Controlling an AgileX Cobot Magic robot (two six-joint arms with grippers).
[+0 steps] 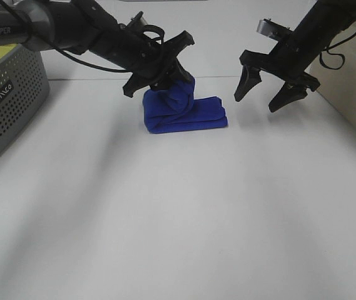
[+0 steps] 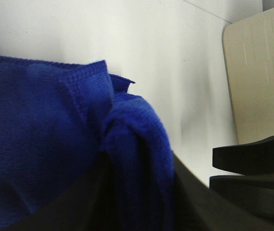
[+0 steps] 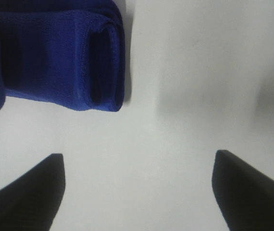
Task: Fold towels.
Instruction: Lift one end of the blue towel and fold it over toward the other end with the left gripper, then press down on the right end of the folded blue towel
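A folded blue towel (image 1: 187,114) lies on the white table (image 1: 178,206) at the back middle. My left gripper (image 1: 168,78) is shut on the towel's left end and lifts that part up. The left wrist view shows the bunched blue cloth (image 2: 55,144) close up between the dark fingers. My right gripper (image 1: 268,92) hangs open and empty above the table, just right of the towel. The right wrist view shows the towel's folded right end (image 3: 74,62) lying flat ahead of the open fingertips (image 3: 36,190).
A grey perforated basket (image 1: 6,103) with yellow cloth inside stands at the left edge. A beige panel (image 1: 353,94) borders the table at the back right. Bare white tabletop fills the front.
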